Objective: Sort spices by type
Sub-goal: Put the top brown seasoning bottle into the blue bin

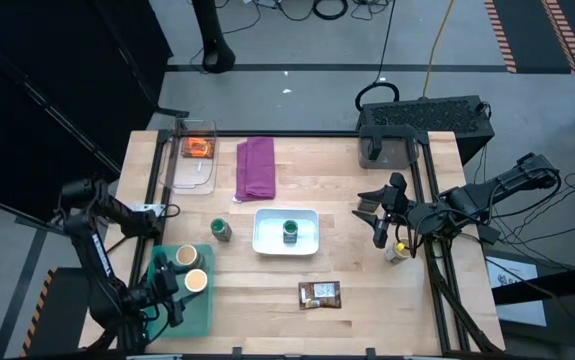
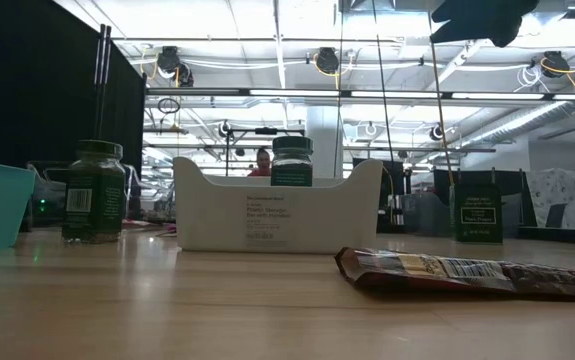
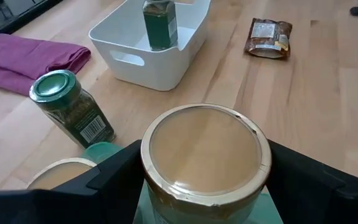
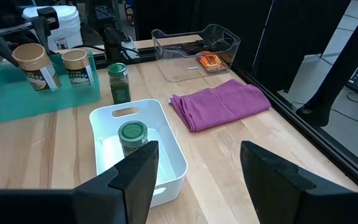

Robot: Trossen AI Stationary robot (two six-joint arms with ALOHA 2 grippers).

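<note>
Jaws of my left gripper (image 3: 203, 186) clasp a tan-lidded jar (image 3: 205, 163) over the teal bin (image 1: 200, 308); my right gripper (image 4: 197, 180) hangs parted, white bin (image 4: 166, 155) ahead.

The left arm bends down at the near left corner of the surface (image 1: 387, 300). Its left hand (image 1: 172, 283) is closed around a tan-lid jar (image 3: 205, 158), one finger on each side. The right arm reaches in from the far right side of the surface. The right hand (image 1: 380, 215) hangs above the surface with fingers apart, holding nothing.
</note>
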